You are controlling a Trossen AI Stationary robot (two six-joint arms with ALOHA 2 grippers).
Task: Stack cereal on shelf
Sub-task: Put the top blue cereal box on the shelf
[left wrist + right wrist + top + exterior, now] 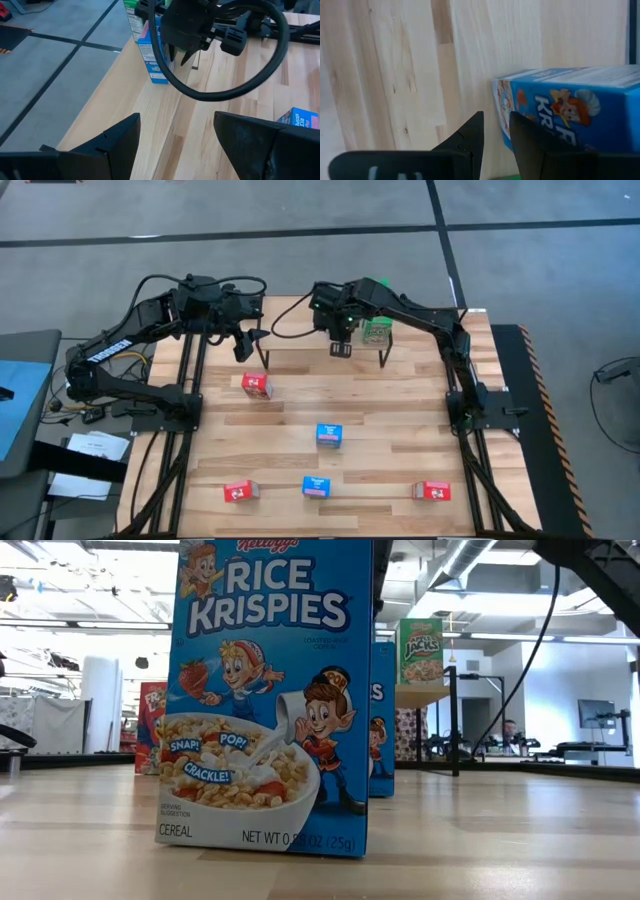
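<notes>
While the right gripper (pixel 341 346) hangs over the shelf (pixel 300 357) at about 12 o'clock on the table (pixel 400 440), its fingers (pixel 470 137) are partly closed, just beside a blue cereal box (pixel 575 107) lying on light wood. Green cereal box (pixel 377 329) stands on the shelf at its 3 o'clock end, partly under the right arm. Left wrist view shows a blue box (pixel 156 55) upright under the right gripper with a green box behind it; whether more boxes sit there is hard to tell, arm blocks them. Left gripper (pixel 247 343) hovers at roughly 10 o'clock of table centre, just off the shelf's 9 o'clock end, fingers (pixel 117 140) spread apart and empty. Loose cereal on the table: red box (pixel 257 385) at 10 o'clock below the left gripper, blue box near centre (pixel 329 435), another blue box (pixel 317 486) at 6 o'clock, red box (pixel 240 492) at 7 o'clock, red box (pixel 432 491) at 5 o'clock. Low view is filled by a Rice Krispies box (pixel 270 690) standing upright, with a green box on the shelf far behind.
</notes>
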